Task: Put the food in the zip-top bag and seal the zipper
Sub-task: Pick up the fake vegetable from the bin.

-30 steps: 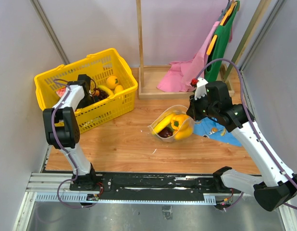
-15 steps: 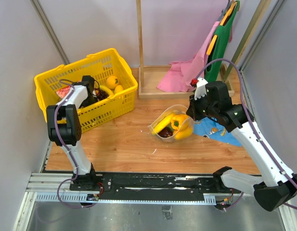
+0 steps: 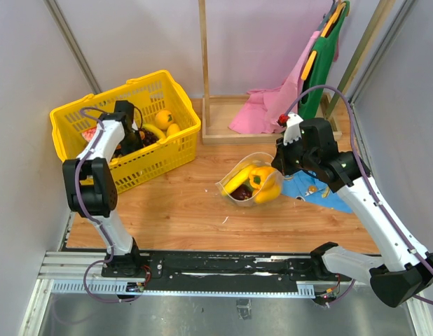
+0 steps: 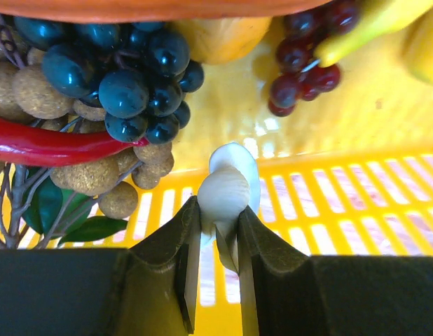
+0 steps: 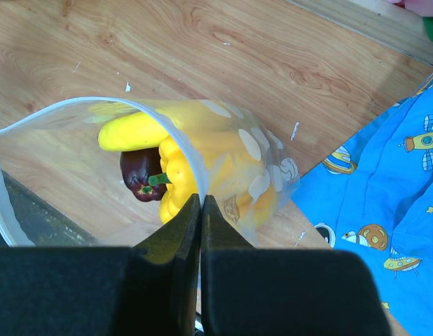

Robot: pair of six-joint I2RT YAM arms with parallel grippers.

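We squeeze a white food piece (image 4: 227, 190) in our left gripper (image 4: 218, 241); our right gripper (image 5: 201, 210) pinches the zip-top bag (image 5: 262, 171).

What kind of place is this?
Probably a robot practice booth: plain walls box in a wooden table, two robot arms are bolted to a metal rail, and a yellow basket holds what looks like toy food.
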